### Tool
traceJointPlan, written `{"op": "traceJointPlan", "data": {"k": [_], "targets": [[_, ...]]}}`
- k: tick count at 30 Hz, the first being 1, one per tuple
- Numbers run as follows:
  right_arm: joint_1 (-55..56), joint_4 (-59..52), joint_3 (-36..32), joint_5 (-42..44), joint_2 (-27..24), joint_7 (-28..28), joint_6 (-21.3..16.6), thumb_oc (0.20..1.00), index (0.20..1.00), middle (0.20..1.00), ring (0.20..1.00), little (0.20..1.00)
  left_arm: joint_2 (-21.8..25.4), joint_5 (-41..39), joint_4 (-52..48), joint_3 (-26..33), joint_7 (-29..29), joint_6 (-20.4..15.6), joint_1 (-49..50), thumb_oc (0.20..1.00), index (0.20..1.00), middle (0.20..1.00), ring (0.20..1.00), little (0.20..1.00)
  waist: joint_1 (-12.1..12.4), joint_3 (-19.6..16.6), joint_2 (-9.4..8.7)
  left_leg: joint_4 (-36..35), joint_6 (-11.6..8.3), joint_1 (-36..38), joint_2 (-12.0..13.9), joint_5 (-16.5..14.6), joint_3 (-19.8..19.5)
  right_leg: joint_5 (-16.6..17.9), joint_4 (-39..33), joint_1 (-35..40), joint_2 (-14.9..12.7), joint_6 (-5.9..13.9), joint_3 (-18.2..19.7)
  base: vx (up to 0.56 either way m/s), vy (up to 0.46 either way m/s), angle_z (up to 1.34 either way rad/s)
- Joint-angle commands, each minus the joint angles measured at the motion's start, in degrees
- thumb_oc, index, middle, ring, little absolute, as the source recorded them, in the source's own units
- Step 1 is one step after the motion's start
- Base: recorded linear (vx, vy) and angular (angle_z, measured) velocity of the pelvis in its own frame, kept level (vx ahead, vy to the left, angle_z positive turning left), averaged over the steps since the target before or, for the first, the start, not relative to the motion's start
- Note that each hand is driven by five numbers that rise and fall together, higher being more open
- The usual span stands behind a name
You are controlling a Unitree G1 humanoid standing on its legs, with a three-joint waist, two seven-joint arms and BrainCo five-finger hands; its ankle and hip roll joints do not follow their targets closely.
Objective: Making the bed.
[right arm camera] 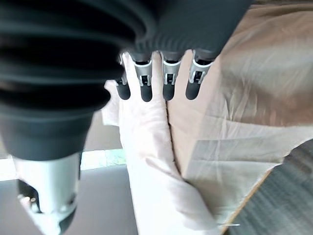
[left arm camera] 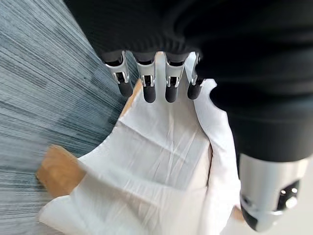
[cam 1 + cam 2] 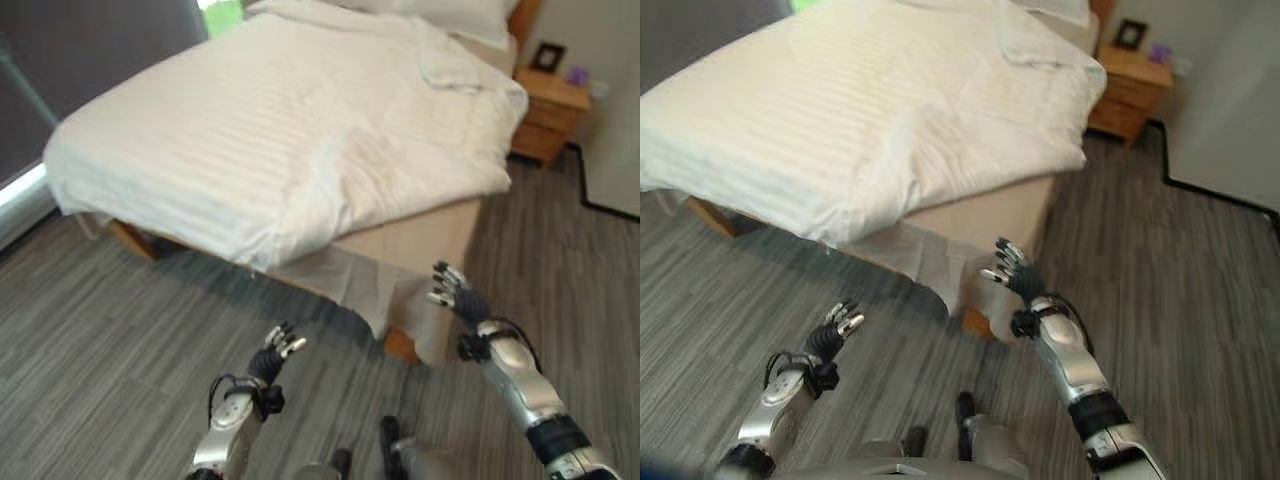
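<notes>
A bed with a white striped duvet stands ahead, leaving the beige mattress top bare at the near right corner. A white sheet corner hangs loose below the duvet at the foot corner. My left hand is held above the floor short of the bed, fingers straight and holding nothing. My right hand is raised beside the hanging sheet corner, fingers spread, apart from the cloth. Past the fingers in the left wrist view lies the white sheet. The right wrist view shows the duvet edge and mattress top beyond the fingers.
A wooden nightstand with a small picture frame stands at the head of the bed on the right. Pillows lie at the head. A wooden bed leg shows under the corner. Grey striped carpet covers the floor around.
</notes>
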Motion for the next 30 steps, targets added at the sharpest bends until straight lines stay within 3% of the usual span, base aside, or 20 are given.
{"op": "traceJointPlan", "data": {"k": [1,2,7,8,10,12,13,15,16,17,20,30], "targets": [[3.48,-2.91,-2.06,-1.28,-2.35,0.69,-2.55,1.000,1.000,1.000,1.000,1.000,2.34,-0.48,-2.18,0.12,-0.48,-2.83,-2.68,1.000,1.000,1.000,1.000,1.000,-1.57,-2.55,-2.13,-2.93,-2.24,6.82,0.52,1.75,-10.43,4.38,-15.19,5.62,3.22,-0.73,1.31,0.32,-0.169,-0.05],[4.03,-2.57,-2.20,-1.18,-2.65,0.30,-2.50,1.000,1.000,1.000,1.000,1.000,2.28,1.35,-1.26,-1.28,-0.13,-2.84,-4.99,1.000,1.000,1.000,1.000,1.000,-2.52,-2.79,-2.13,-1.17,-3.01,7.26,1.30,2.22,-11.80,3.19,-15.72,7.46,4.12,-0.89,3.62,0.36,-0.192,0.27],[5.48,-2.15,-3.71,1.27,-2.85,0.59,-2.78,1.000,1.000,1.000,1.000,1.000,1.36,0.64,-1.84,-2.19,0.04,-3.17,-6.09,1.000,1.000,1.000,1.000,1.000,-3.03,-4.72,-2.03,5.61,-5.81,5.17,3.23,4.06,-11.01,2.25,-18.84,12.40,4.03,-3.38,1.41,0.22,-0.129,0.55],[5.50,-1.58,-4.77,2.97,-3.87,-0.05,-3.42,1.000,1.000,1.000,1.000,1.000,0.26,-1.06,-2.11,-3.50,-0.50,-2.92,-7.67,1.000,1.000,1.000,1.000,1.000,-3.03,-3.57,-2.30,16.42,-8.10,0.10,2.36,7.31,-9.16,1.78,-20.67,15.93,3.51,-4.49,0.26,0.13,-0.109,0.24],[4.69,-1.28,-4.92,4.01,-4.99,-0.56,-3.42,1.000,1.000,1.000,1.000,1.000,-0.27,-2.79,-3.03,-4.55,-0.68,-2.74,-8.46,1.000,1.000,1.000,1.000,1.000,-2.22,-2.10,-3.69,23.00,-7.60,-5.35,1.25,8.69,-7.07,1.40,-21.95,18.40,2.25,-5.44,-0.26,0.14,-0.119,0.49],[4.02,-1.34,-5.36,3.84,-5.47,-0.91,-2.99,1.000,1.000,1.000,1.000,1.000,-0.55,-4.56,-3.78,-4.73,-1.18,-2.13,-8.12,1.000,1.000,1.000,1.000,1.000,-1.32,-1.96,-4.32,17.45,-6.79,-8.17,2.44,7.13,-3.45,0.94,-23.49,20.31,1.14,-5.16,-0.91,0.21,-0.024,0.13],[4.25,-2.46,-6.11,3.72,-5.85,-0.99,-3.04,1.000,1.000,1.000,1.000,1.000,-0.49,-5.11,-4.25,-5.12,-2.17,-1.78,-7.62,1.000,1.000,1.000,1.000,1.000,-0.28,-2.40,-4.58,7.42,-6.50,-8.31,4.52,5.77,0.68,0.31,-24.60,22.01,0.33,-4.60,-2.15,0.23,0.025,0.12],[4.49,-2.89,-6.06,3.39,-5.89,-0.93,-3.37,1.000,1.000,1.000,1.000,1.000,-0.46,-5.15,-3.93,-5.31,-2.40,-2.02,-7.28,1.000,1.000,1.000,1.000,1.000,-0.02,-2.86,-4.16,3.73,-6.55,-8.76,4.51,7.25,1.46,-0.14,-24.85,22.23,0.44,-4.46,-2.82,0.18,0.057,0.37],[4.25,-3.03,-5.56,1.98,-6.32,-0.70,-4.34,1.000,1.000,1.000,1.000,1.000,-0.34,-4.20,-3.43,-4.65,-1.60,-2.68,-6.55,1.000,1.000,1.000,1.000,1.000,0.83,-3.23,-3.72,1.98,-6.41,-9.12,3.83,8.14,0.13,-0.45,-24.97,22.61,0.53,-4.18,-2.98,0.17,0.089,0.29],[4.54,-3.78,-5.67,1.07,-6.28,-0.36,-2.42,1.000,1.000,1.000,1.000,1.000,-0.09,-6.97,-4.86,-4.61,-3.41,-1.09,-4.88,1.000,1.000,1.000,1.000,1.000,1.08,-3.34,-3.59,2.30,-6.51,-8.08,3.22,7.45,-1.68,-0.72,-24.65,22.60,0.27,-3.97,-2.51,0.15,0.080,-0.01],[3.36,-2.37,-4.90,0.27,-5.14,-0.04,-2.73,1.000,1.000,1.000,1.000,1.000,0.69,-5.41,-4.93,-3.85,-3.47,-1.83,-3.35,1.000,1.000,1.000,1.000,1.000,1.40,-4.58,-3.05,-2.07,-6.34,-5.07,3.09,7.90,-2.97,-0.75,-24.99,23.13,0.54,-4.17,-2.40,0.19,0.113,-0.36],[3.77,-2.56,-3.10,0.00,-3.34,1.38,-1.76,1.000,1.000,1.000,1.000,1.000,3.81,-3.53,-7.65,-2.01,-4.28,-1.24,1.27,1.000,1.000,1.000,1.000,1.000,3.23,-6.54,-3.24,-2.93,-4.70,-2.74,1.58,6.01,-3.16,-1.31,-24.99,23.80,-0.87,-3.19,-2.46,0.08,0.094,0.03]]}}
